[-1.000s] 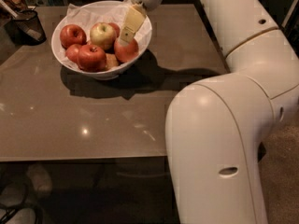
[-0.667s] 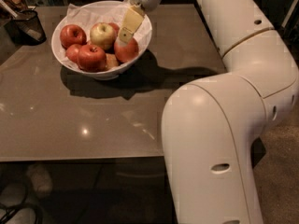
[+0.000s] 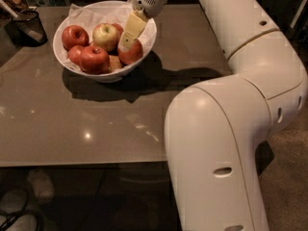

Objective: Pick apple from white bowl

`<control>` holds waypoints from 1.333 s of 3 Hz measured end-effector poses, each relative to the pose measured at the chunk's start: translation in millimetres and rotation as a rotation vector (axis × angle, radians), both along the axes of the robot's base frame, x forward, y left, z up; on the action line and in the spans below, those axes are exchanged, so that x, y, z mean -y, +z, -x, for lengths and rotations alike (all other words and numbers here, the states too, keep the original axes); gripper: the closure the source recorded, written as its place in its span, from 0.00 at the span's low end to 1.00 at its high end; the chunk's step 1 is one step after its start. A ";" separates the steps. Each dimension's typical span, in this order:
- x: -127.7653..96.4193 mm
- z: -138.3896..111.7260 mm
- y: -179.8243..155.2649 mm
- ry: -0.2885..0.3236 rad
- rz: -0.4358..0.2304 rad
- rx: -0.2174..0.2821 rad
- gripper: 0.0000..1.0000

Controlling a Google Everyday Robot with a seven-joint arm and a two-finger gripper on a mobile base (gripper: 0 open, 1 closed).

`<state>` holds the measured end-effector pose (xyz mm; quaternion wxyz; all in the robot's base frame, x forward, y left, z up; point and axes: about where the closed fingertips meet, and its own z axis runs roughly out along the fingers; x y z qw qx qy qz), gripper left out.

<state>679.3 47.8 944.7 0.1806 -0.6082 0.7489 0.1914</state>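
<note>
The white bowl (image 3: 65, 61) stands at the far left of the brown table, lined with crumpled white paper and holding several apples. A dull orange-red apple (image 3: 134, 54) lies at the bowl's right side. My gripper (image 3: 126, 44) reaches down into the bowl from above and sits right on this apple's top left. The apple rests in the bowl. A yellow-green apple (image 3: 106, 35) and glossier red apples (image 3: 94, 59) lie to the left of the gripper.
A small black mesh cup (image 3: 30, 27) stands at the table's far left corner. My large white arm (image 3: 226, 129) fills the right side and overhangs the table's front right edge (image 3: 96, 161). Dark floor lies below.
My arm's near link has shifted slightly left. The gripper stays at the same apple in the bowl, and the apples have not moved.
</note>
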 end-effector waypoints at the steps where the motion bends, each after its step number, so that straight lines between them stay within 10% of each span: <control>1: 2.0 3.9 -4.3 -0.003 0.004 -0.022 0.26; 4: 2.9 0.2 -22.3 0.002 0.036 -0.046 0.26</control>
